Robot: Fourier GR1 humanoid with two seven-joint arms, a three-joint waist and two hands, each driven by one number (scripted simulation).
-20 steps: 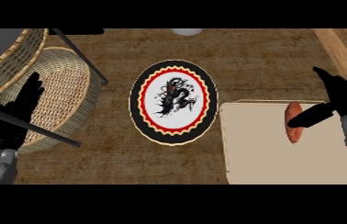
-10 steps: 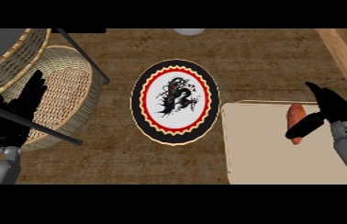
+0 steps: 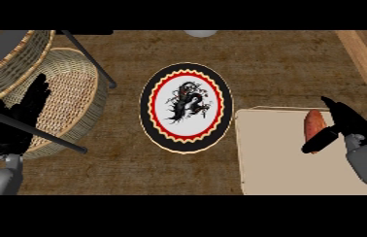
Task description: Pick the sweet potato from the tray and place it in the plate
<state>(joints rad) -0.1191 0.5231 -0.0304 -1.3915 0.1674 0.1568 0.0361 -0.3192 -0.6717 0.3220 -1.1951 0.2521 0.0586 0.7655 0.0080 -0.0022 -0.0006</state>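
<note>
The sweet potato (image 3: 313,125), reddish brown and elongated, lies on the beige tray (image 3: 287,163) near its far right part. My right hand (image 3: 342,126) is at the potato's right side, with its fingers pointing up beside it. The straight thumb (image 3: 320,141) crosses the potato's near end, so the potato sits between thumb and fingers, which are not curled round it. The plate (image 3: 152,110), round with a black rim, a red ring and a black dragon figure, lies left of the tray with nothing on it. My left hand (image 3: 25,115) rests open at the left edge.
A wicker basket (image 3: 68,93) stands left of the plate, and black rods (image 3: 87,52) cross over it. A pale round object (image 3: 200,33) shows at the far edge. A wooden strip (image 3: 355,49) runs along the upper right.
My right hand has come down nearer along the tray's right side and its thumb now lies lower across the potato. The potato and plate have not moved.
</note>
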